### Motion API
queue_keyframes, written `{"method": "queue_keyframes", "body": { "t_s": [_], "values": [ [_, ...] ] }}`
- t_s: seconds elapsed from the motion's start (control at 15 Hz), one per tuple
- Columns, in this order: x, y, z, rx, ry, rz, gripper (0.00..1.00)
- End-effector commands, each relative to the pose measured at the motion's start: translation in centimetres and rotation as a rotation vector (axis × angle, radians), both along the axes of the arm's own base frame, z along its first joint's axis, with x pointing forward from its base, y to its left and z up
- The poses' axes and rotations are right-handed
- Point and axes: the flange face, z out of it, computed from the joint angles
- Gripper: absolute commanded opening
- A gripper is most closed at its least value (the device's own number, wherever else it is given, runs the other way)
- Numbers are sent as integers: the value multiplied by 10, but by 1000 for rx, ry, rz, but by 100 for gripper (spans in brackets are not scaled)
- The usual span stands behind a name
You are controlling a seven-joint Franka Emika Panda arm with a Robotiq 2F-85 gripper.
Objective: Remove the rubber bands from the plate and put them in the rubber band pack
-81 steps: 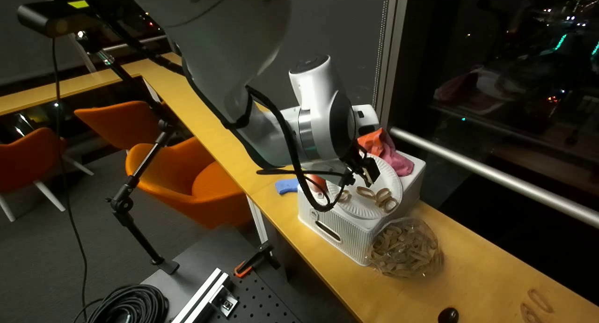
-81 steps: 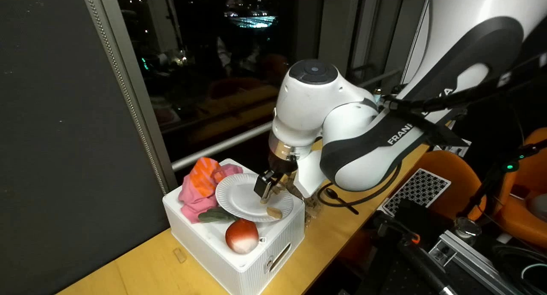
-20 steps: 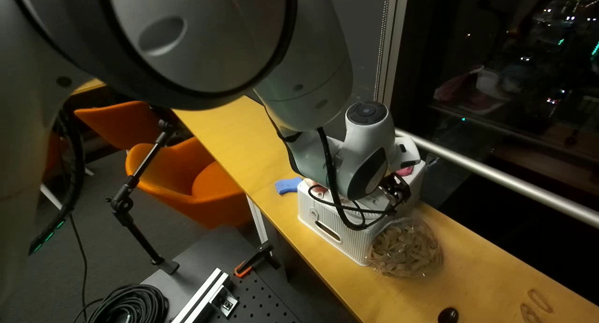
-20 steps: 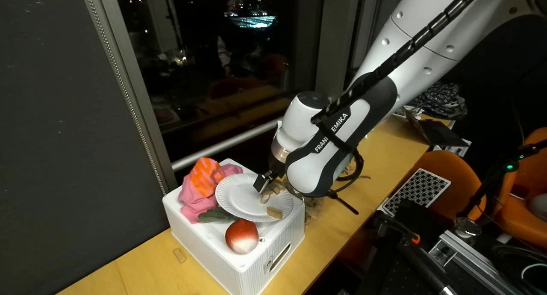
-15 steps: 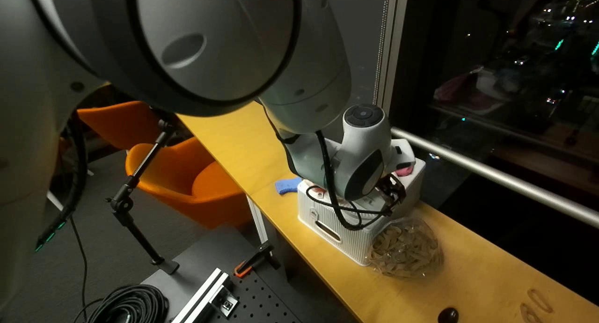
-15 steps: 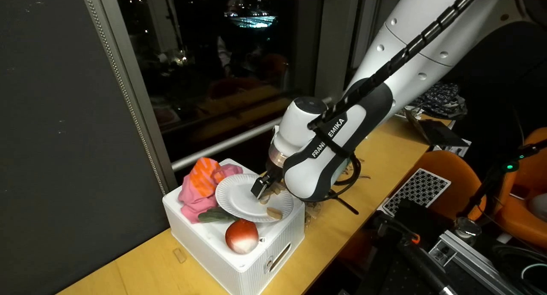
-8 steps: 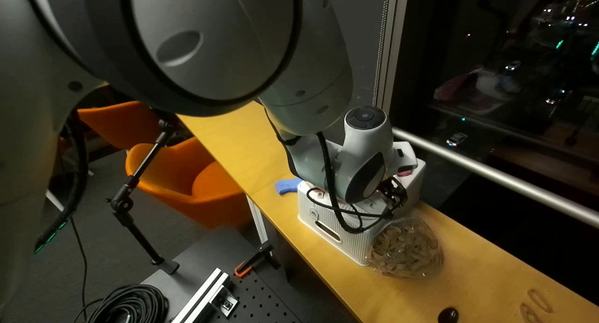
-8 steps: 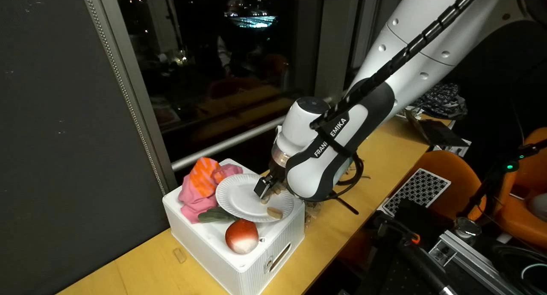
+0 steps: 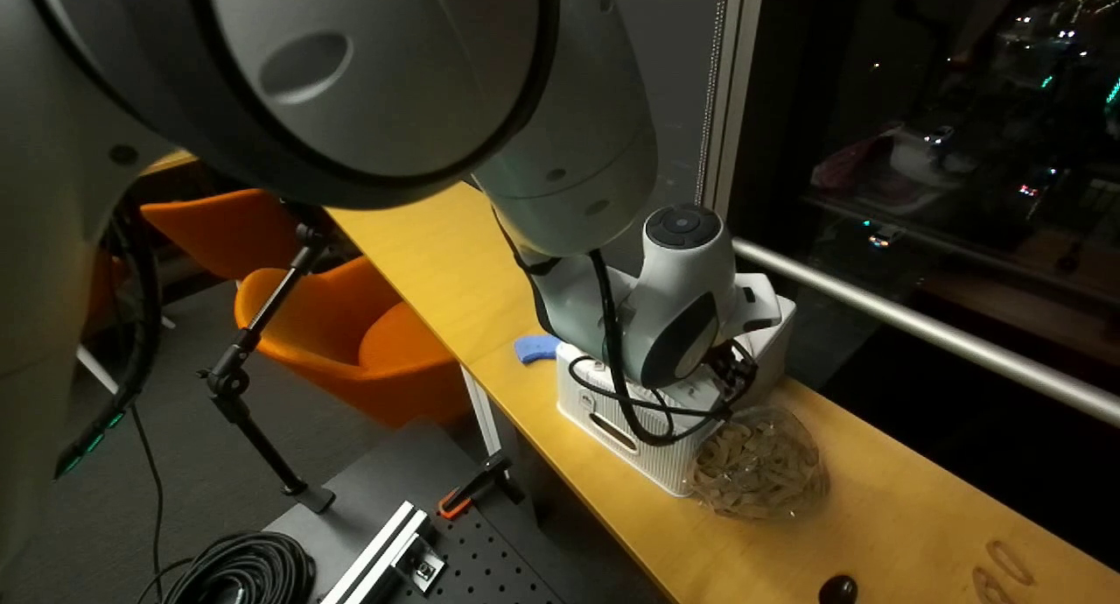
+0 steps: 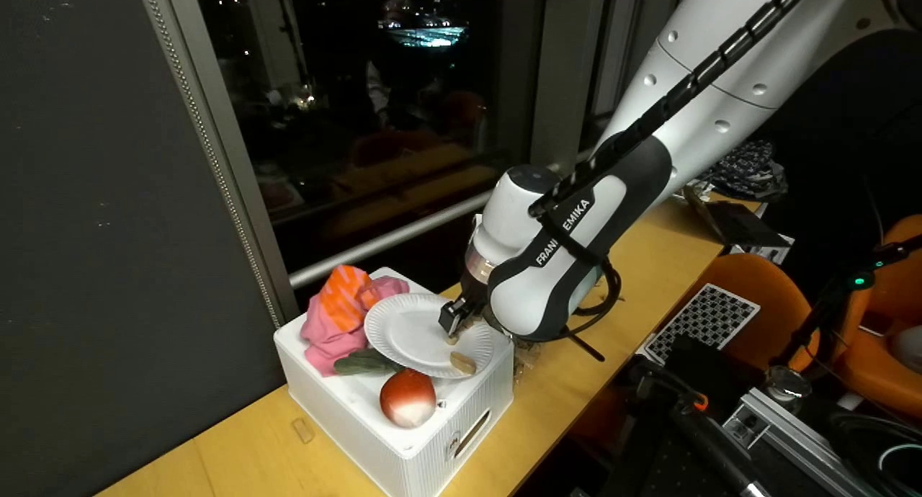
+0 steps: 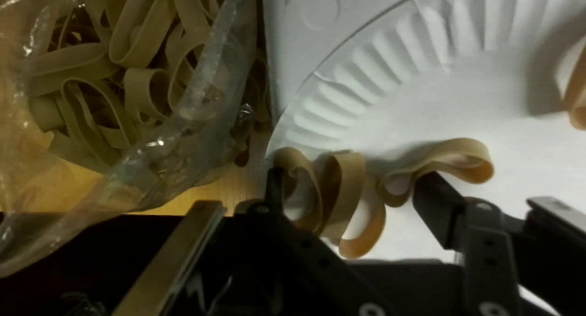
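The white plate point(image 10: 403, 331) lies on the white tub; it also shows in the wrist view point(image 11: 485, 91). Several tan rubber bands point(image 11: 341, 187) lie bunched near its rim in the wrist view. Another rubber band point(image 11: 577, 94) is at the right edge of that view, and one shows on the plate in an exterior view point(image 10: 462, 362). My gripper point(image 11: 352, 185) is low over the plate with its jaws apart and the bunch between them. The right finger point(image 11: 437, 204) touches a bent band. The rubber band pack point(image 9: 759, 464), a clear bag of bands, stands beside the tub and shows in the wrist view point(image 11: 105, 68).
The tub point(image 10: 346, 410) also bears a pink-orange cloth point(image 10: 338, 302), a green item point(image 10: 364, 362) and a red-white round object point(image 10: 408, 400). A blue sponge point(image 9: 536, 348) lies behind it. Loose bands point(image 9: 1006, 560) lie on the table. A metal rail point(image 9: 919, 324) runs along the window.
Over several seconds the arm has reached lower over the plate's rim, nearer the pack. In the last half second my gripper has shifted slightly towards the rim, and the plate has shifted very slightly.
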Motion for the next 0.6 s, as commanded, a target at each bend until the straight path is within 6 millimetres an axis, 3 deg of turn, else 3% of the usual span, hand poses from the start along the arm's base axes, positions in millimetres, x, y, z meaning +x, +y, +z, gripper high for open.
{"method": "queue_keyframes", "body": {
  "t_s": [0.0,0.33,0.53],
  "values": [
    [-8,-4,7,17,-20,-36,42],
    [-11,-6,20,22,-43,-54,5],
    [-15,-6,29,27,-40,-75,0]
  ]
}}
